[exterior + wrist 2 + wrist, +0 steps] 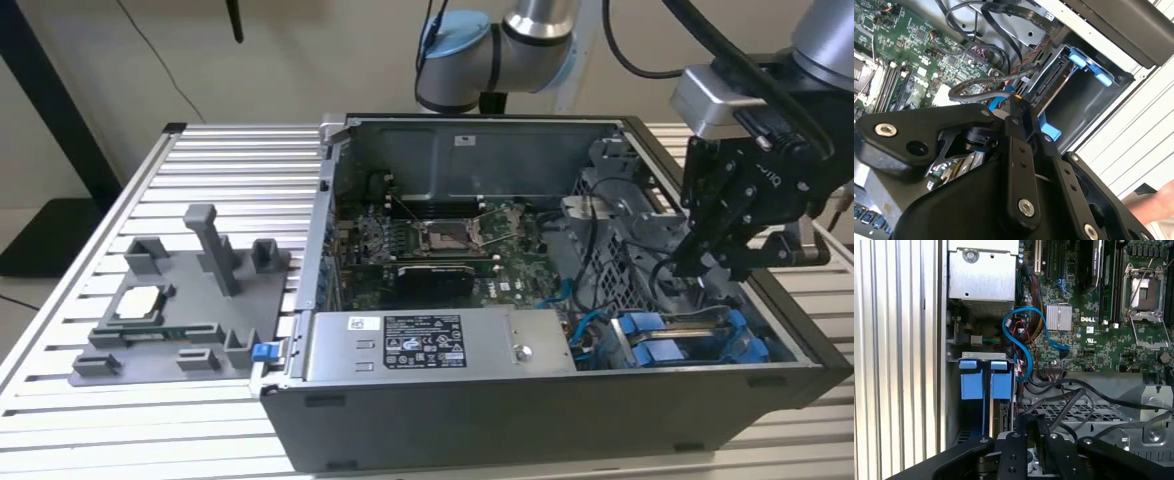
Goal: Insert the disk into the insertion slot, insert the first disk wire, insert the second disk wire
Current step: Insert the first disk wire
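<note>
In the exterior view the open computer case (534, 420) stands on the slatted metal tabletop (134, 415), nearer the edge on the exterior view's right. A grey parts tray (174, 320) lies beside it, and a plain pale wall stands behind. The claw (697, 268) hangs inside the case just above the disk (663, 338), which we judge seated in its slot. In the second wrist view the claw (1014, 102) sits by a blue wire (996, 100); we cannot tell how wide it is. In the first wrist view the disk (1001, 385) shows its blue frame in the bay, and we cannot confirm either wire is plugged in.
</note>
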Tool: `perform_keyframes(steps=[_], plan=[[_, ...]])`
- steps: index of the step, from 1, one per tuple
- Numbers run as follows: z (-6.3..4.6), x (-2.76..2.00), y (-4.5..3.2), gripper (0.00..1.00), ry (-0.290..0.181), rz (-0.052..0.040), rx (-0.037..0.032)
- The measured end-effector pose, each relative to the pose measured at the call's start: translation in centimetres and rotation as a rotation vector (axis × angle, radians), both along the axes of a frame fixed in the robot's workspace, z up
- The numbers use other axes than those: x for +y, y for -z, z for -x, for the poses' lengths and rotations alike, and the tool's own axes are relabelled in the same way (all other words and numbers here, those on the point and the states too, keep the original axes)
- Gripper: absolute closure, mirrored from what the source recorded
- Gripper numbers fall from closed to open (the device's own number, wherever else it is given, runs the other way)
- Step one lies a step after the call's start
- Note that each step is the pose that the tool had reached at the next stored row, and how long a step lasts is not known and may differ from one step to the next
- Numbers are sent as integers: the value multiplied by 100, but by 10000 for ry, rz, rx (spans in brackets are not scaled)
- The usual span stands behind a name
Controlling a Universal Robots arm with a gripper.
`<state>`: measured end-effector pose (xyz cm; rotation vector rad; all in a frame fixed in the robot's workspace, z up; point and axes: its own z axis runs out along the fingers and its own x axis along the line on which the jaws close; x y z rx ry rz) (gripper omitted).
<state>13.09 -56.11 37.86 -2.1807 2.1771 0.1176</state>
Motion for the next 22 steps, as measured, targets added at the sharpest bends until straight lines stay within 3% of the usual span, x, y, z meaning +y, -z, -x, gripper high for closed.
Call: perform_keyframes(steps=[2,5,11,22], plan=[[-41,-13,3,100,1,0,108],[-96,-47,10,100,1,0,214],[-188,-105,28,100,1,1,362],[-205,-151,103,100,0,2,394]])
